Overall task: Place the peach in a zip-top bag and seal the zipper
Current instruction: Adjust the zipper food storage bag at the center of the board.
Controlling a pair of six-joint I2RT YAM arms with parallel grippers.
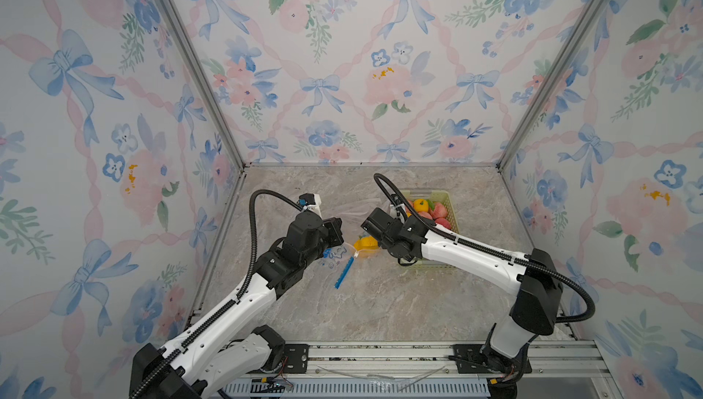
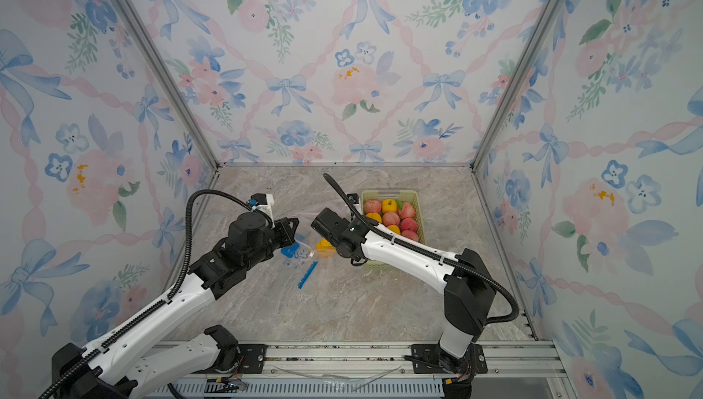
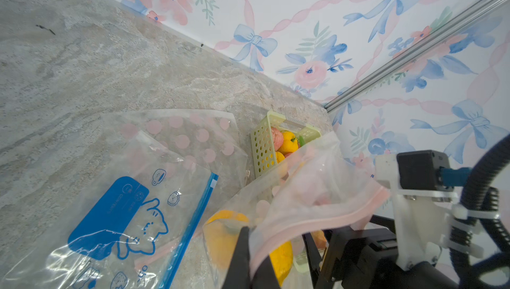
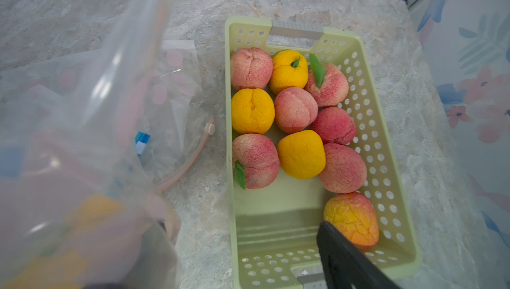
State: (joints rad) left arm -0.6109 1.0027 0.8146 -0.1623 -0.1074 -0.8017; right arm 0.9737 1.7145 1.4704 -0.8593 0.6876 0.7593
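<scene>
L gripper (image 3: 252,257) is pinched tight on the pink zipper rim of the clear pink-dotted zip-top bag (image 3: 317,188), holding its mouth up off the marbled tabletop (image 3: 110,67), & the yellow peach (image 3: 220,235) sits inside that bag, just under those fingers. R gripper (image 4: 242,225) is spread wide w/ nothing in it: one finger blurred behind the bag's plastic, the other over the pale green perforated plastic basket (image 4: 386,163) of pink & yellow peaches (image 4: 295,109). In both top views the bagged peach lies btw the two grippers.
</scene>
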